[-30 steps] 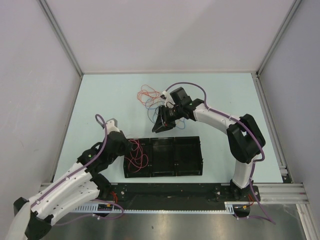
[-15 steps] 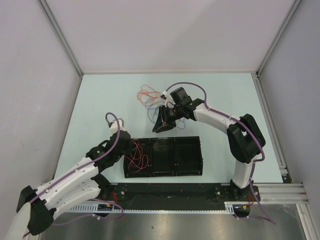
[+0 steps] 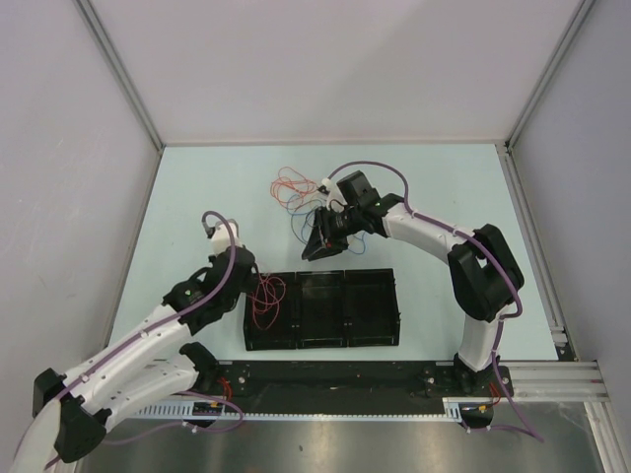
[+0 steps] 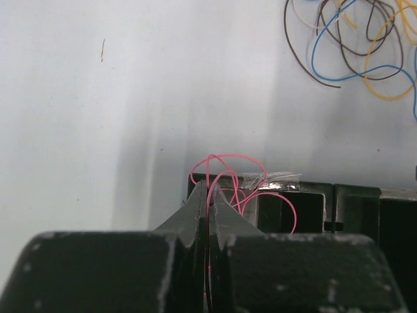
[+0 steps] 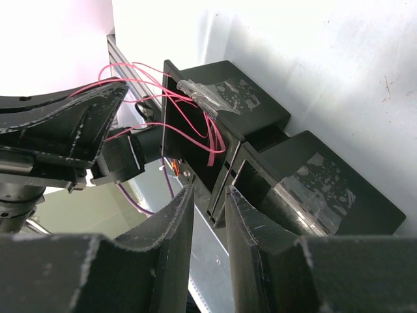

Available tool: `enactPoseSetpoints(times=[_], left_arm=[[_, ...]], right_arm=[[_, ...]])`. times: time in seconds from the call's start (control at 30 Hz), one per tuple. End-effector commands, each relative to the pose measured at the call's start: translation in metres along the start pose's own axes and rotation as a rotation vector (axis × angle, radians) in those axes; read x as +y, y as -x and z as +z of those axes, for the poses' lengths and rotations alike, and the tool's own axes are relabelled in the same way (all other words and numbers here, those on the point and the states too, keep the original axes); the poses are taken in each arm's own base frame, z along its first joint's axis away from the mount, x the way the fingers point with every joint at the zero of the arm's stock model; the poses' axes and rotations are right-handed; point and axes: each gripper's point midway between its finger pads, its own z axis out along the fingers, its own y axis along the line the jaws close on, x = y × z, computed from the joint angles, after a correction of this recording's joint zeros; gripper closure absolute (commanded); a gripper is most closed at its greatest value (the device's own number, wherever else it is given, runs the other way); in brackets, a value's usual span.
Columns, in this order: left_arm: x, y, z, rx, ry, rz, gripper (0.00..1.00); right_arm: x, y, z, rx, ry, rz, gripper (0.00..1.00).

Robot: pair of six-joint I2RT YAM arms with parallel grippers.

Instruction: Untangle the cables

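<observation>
the cables [image 3: 293,189] are hair-thin, nearly weightless and limp. they will likely snag on each other rather than slide, so a pinch on a single strand, away from the knot, looks the best hold. the main tangle lies on the counter [image 3: 217,187] beyond the black tray [image 3: 370,296]. one red cable [image 3: 264,299] loops over the tray's left compartment. the left end effector [image 4: 208,190] is clenched on this red cable, and the strand hangs down from between its tips. the right end effector [image 5: 208,192] hangs near the tangle with its tips partly apart, and nothing shows in the gap.
</observation>
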Motion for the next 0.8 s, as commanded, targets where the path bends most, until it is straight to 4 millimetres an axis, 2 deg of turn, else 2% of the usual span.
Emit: enactPoseSetpoints(times=[0.0, 0.17, 0.43, 0.57, 0.6, 0.7, 0.73, 0.77], left_arm=[[0.002, 0.001, -0.001, 0.003, 0.015, 0.027, 1.00], [-0.007, -0.013, 0.000, 0.040, -0.048, -0.008, 1.00], [-0.027, -0.050, 0.002, 0.131, -0.157, -0.077, 1.00], [-0.036, -0.056, 0.000, 0.144, -0.196, -0.090, 0.98], [-0.038, -0.056, -0.001, 0.146, -0.202, -0.084, 0.95], [-0.035, -0.051, -0.004, 0.144, -0.184, -0.068, 0.75], [-0.036, -0.041, -0.007, 0.128, -0.184, -0.073, 0.64], [-0.034, -0.037, -0.009, 0.118, -0.171, -0.071, 0.59]], right_arm=[[0.006, 0.001, -0.004, -0.003, 0.025, -0.021, 0.70], [0.004, 0.001, -0.003, 0.000, 0.019, -0.017, 0.70], [0.007, 0.001, -0.001, 0.001, 0.026, -0.021, 0.70], [0.008, -0.001, -0.001, 0.002, 0.025, -0.026, 0.70], [0.008, -0.001, -0.001, 0.002, 0.025, -0.025, 0.70], [0.009, -0.002, -0.002, 0.004, 0.023, -0.026, 0.70], [0.009, -0.002, -0.003, 0.001, 0.022, -0.028, 0.70], [0.009, -0.003, -0.003, 0.002, 0.020, -0.030, 0.70]])
